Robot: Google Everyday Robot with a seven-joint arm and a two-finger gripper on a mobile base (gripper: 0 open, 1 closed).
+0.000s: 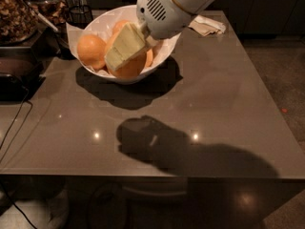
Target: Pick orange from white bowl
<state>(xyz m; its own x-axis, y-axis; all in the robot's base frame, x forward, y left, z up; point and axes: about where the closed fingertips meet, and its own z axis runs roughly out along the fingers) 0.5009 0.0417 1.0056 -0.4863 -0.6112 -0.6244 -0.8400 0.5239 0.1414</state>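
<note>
The white bowl [119, 78] stands at the back left of the dark table, lined with white paper and holding several oranges. One orange [91, 51] lies at its left side. Another orange [131, 68] is held over the bowl's front by my gripper [123, 47]. The gripper is pale yellow and hangs from the white arm [174, 4] that comes in from the upper right. It points down and left.
A crumpled napkin [208, 26] lies at the table's back right. A tray of brown snacks [16, 15] and a dark wire holder [78, 14] stand left of the bowl. A black cable [14, 128] runs off the left edge. The arm's shadow lies across the table [228, 104].
</note>
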